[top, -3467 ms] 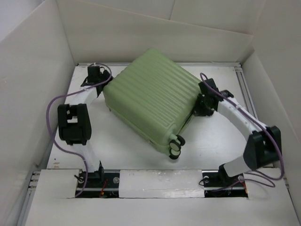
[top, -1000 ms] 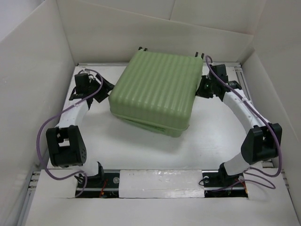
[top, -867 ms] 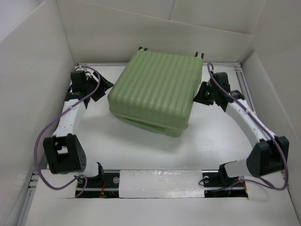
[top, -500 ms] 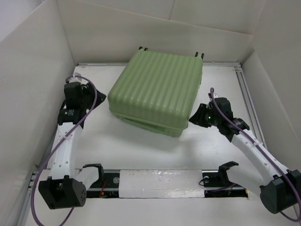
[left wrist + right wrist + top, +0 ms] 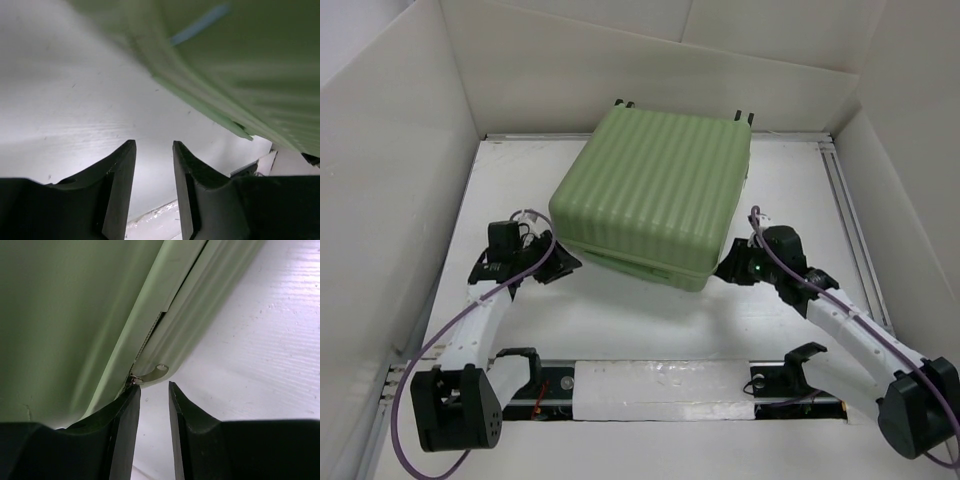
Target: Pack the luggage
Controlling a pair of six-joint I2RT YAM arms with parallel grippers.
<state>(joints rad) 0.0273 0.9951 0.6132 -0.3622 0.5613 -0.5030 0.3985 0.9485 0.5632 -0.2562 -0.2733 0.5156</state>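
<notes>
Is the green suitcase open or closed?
Closed, not fully zipped: the suitcase halves lie together, but a gap shows by the zipper pull.

The left arm [image 5: 470, 330] and right arm [image 5: 850, 325] are stretched low and angled inward. The left gripper [image 5: 560, 268] and right gripper [image 5: 725, 268] are held with jaws narrowly parted.

**White painted table surface [image 5: 620, 320]: one item recorded on it.**
A large pale green ribbed hard-shell suitcase [image 5: 655, 195] is laid flat on the far middle of the surface, ribbed shell upward. Its small black wheels [image 5: 624, 104] are turned toward the far wall [image 5: 650, 70]. A sliver of light blue lining [image 5: 200, 24] is noted at the seam on the left side.
</notes>
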